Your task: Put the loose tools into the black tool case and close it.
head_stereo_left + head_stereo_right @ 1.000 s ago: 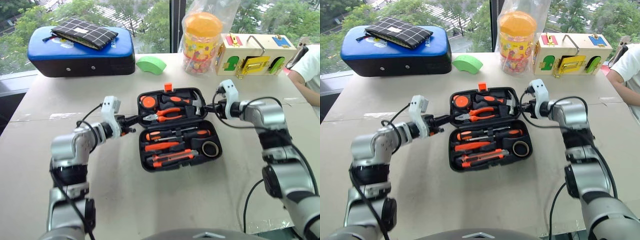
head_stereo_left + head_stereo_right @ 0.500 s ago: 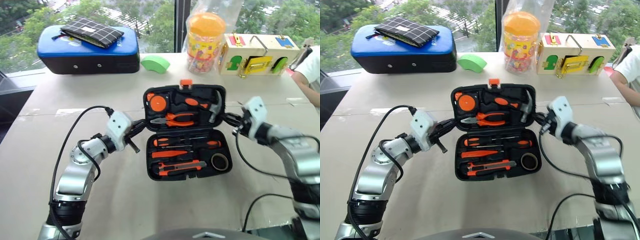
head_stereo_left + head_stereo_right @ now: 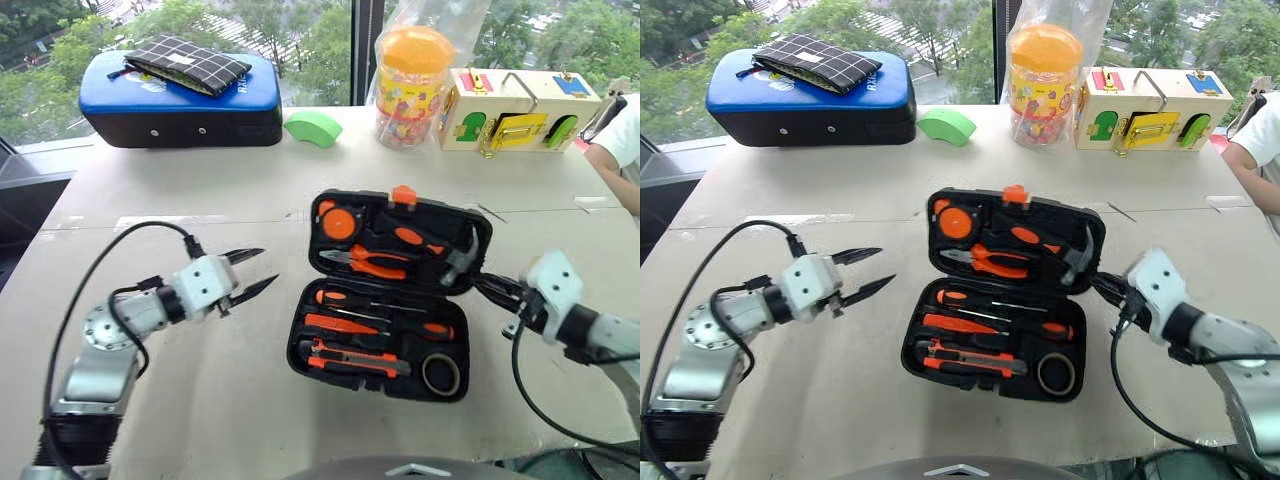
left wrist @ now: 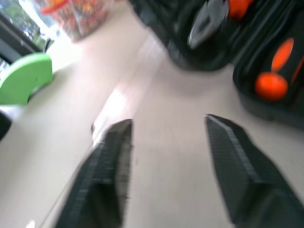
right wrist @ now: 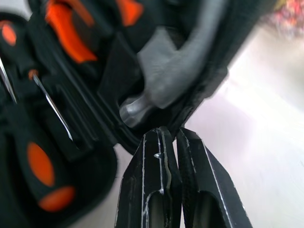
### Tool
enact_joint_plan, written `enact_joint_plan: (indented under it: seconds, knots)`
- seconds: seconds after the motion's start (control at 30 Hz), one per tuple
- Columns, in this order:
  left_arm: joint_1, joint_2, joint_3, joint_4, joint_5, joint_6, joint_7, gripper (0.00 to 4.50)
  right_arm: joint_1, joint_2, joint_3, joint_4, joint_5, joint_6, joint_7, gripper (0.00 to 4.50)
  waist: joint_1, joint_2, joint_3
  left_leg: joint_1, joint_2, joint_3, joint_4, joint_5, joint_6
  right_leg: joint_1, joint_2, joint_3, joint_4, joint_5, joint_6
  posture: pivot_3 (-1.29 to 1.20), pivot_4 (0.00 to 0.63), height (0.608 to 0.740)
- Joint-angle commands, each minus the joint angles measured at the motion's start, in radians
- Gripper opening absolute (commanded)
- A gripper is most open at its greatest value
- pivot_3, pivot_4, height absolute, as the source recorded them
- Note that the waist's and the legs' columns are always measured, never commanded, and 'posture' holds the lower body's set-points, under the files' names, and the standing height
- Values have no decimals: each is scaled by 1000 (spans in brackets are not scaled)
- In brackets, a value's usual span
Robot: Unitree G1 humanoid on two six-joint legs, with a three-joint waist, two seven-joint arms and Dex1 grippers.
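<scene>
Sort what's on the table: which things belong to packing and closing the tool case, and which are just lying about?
Job: black tool case, open; screwdrivers, orange tester and cutter inside it.

Lying about: blue-topped case, checked pouch, green block, orange-lidded jar, wooden latch box.

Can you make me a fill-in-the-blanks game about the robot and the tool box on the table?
1. The black tool case lies ____ on the table, its tools showing.
2. The left gripper is ____ and holds nothing.
3. The right gripper is ____, its tips beside the case's edge.
4. The green block sits next to the ____-topped case.

Missing words: open; open; shut; blue
</scene>
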Motion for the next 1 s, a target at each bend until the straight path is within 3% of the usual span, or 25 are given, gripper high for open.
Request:
enact_joint_plan:
  seconds: [0.03,0.07,0.1,0.17,0.3,0.4,0.47,0.7,0.87,1.0]
  knots:
    - [63,105,97,30,-104,75,-135,4187,161,-40,-104,-80,-62,-145,57,929,0,1,0,0,0,0,0,0,0,0,0,0,0,0,0,0,150,740]
    - [64,121,117,55,-120,106,-141,4500,197,-23,-126,-84,-48,-163,56,1394,0,0,0,0,0,0,0,0,0,0,0,0,0,0,0,0,150,740]
    - [68,142,124,65,-151,163,-165,4500,229,-4,-143,-87,-27,-165,51,2045,0,0,0,1,1,0,0,0,0,1,1,-1,0,0,0,0,150,740]
    - [70,162,125,21,-257,352,-178,4500,237,23,-161,-92,39,-113,37,2934,-1,0,0,2,2,0,3,0,0,3,1,-2,1,0,0,0,150,740]
    - [14,153,91,-153,-490,716,-104,4500,161,54,-160,-61,154,45,-19,2934,-1,-1,0,2,4,0,5,-1,-1,5,-1,-5,1,0,0,0,150,740]
    - [-103,81,24,-265,-595,893,50,4500,87,114,-183,-30,332,295,-132,3600,1,-1,0,2,4,-1,7,-1,-2,5,-2,-7,1,-1,0,0,150,740]
    - [-137,54,-12,-307,-594,930,92,4500,35,144,-197,-14,427,421,-195,4438,7,-1,0,2,4,-3,5,0,0,5,-1,-9,1,0,0,0,150,740]
    - [-399,-141,-125,-202,-560,1162,384,4500,-223,260,-245,62,686,751,-480,4438,0,-1,-1,4,4,-2,6,0,0,7,2,-9,3,0,0,0,150,740]
    - [-573,-223,-185,-8,-479,1230,437,4500,-317,258,-276,102,762,875,-588,4438,1,-2,-1,3,0,-3,9,0,1,7,8,-9,5,2,4,0,150,740]
    - [-707,-263,-281,194,-359,1168,391,4500,-386,227,-215,121,724,935,-639,4438,-3,-1,-1,4,0,-1,9,0,1,6,10,-7,9,1,5,0,150,740]
